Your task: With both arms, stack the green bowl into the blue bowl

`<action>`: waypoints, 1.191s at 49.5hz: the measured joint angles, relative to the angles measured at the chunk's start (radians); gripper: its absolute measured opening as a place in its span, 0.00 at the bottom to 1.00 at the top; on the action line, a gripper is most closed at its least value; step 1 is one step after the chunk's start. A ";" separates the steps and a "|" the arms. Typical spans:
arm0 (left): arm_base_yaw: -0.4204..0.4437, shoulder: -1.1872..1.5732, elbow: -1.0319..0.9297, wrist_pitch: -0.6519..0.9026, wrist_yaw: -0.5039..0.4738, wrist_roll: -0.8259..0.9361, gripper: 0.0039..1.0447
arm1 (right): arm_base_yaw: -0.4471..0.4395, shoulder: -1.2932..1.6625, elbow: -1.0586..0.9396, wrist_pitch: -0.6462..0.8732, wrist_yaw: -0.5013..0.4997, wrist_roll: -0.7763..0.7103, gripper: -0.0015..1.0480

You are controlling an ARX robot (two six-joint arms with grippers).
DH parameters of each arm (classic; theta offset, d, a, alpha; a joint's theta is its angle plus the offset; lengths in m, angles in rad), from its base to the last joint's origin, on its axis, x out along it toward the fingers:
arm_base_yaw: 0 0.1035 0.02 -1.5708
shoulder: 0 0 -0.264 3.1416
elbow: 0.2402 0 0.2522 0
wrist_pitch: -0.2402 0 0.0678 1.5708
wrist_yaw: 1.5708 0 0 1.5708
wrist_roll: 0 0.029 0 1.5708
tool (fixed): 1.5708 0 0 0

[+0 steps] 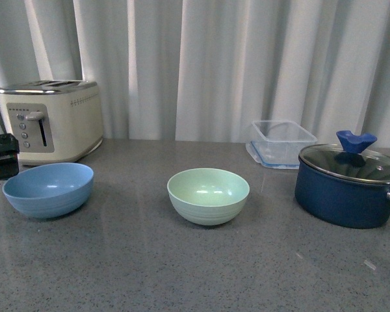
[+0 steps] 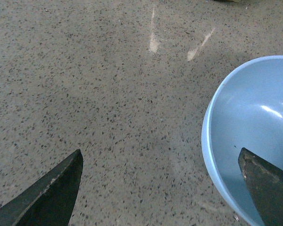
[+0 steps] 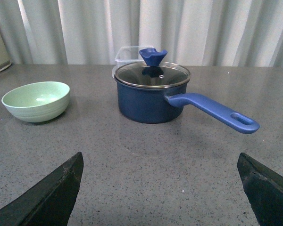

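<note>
The green bowl stands upright and empty in the middle of the grey counter; it also shows in the right wrist view. The blue bowl stands upright and empty at the left. My left gripper is open just above the counter, one fingertip over the blue bowl's rim, the other over bare counter. A black part of the left arm shows at the left edge of the front view. My right gripper is open and empty, low over the counter, well back from the green bowl.
A dark navy lidded pot with a long blue handle stands at the right. A clear square container sits behind it. A cream toaster stands at the back left. White curtains hang behind the counter.
</note>
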 joint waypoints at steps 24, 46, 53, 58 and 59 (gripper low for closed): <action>-0.063 0.230 0.227 -0.057 -0.050 0.055 0.69 | 0.000 0.000 0.000 0.000 0.000 0.000 0.90; -0.063 0.183 0.204 -0.099 -0.062 0.029 0.05 | 0.000 0.000 0.000 0.000 0.000 0.000 0.90; -0.065 0.121 0.198 -0.092 -0.064 0.026 0.03 | 0.000 0.000 0.000 0.000 0.000 0.000 0.90; -0.072 0.085 0.195 -0.092 -0.054 0.016 0.03 | 0.000 0.000 0.000 0.000 0.000 0.000 0.90; -0.075 0.076 0.195 -0.092 -0.053 0.013 0.03 | 0.000 0.000 0.000 0.000 0.000 0.000 0.90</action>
